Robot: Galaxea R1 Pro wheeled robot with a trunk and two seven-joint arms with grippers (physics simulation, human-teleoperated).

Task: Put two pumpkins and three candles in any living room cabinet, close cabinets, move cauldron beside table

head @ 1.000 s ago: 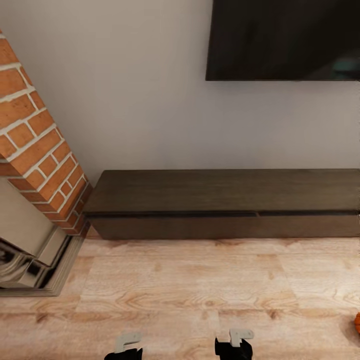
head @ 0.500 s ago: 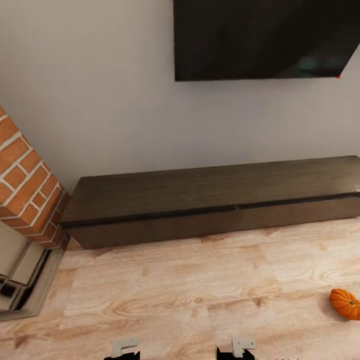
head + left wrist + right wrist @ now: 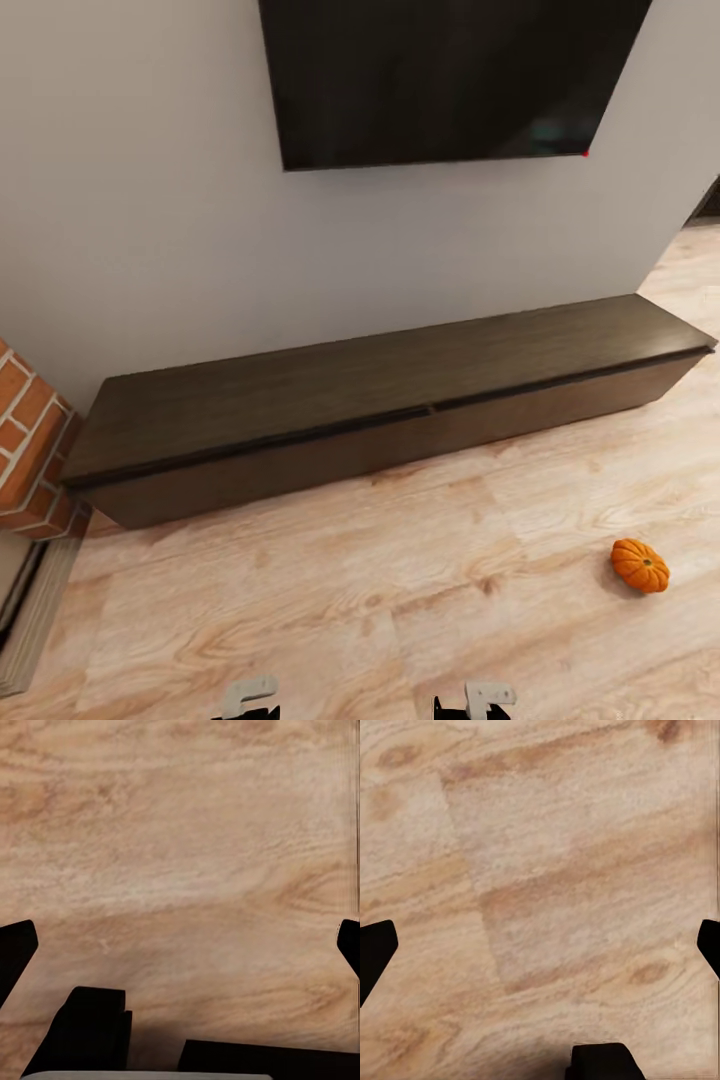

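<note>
The long dark-brown cabinet (image 3: 390,410) runs along the wall under the TV, its drawer fronts shut. One small orange pumpkin (image 3: 640,564) lies on the wood floor at the right, a short way in front of the cabinet. My left gripper (image 3: 180,945) hangs open over bare floor, its dark fingertips (image 3: 15,949) far apart. My right gripper (image 3: 540,945) is open too, over bare planks, with nothing between its fingers (image 3: 375,945). The candles and the cauldron are out of view.
A black TV (image 3: 440,75) hangs on the white wall above the cabinet. A brick fireplace corner (image 3: 25,450) stands at the left. Light wood floor (image 3: 330,600) stretches between me and the cabinet. At the far right the floor continues past the wall's corner.
The camera has swung to the right: the fireplace has slid almost out at the left, the cabinet's right end has come into view, and the pumpkin now shows whole.
</note>
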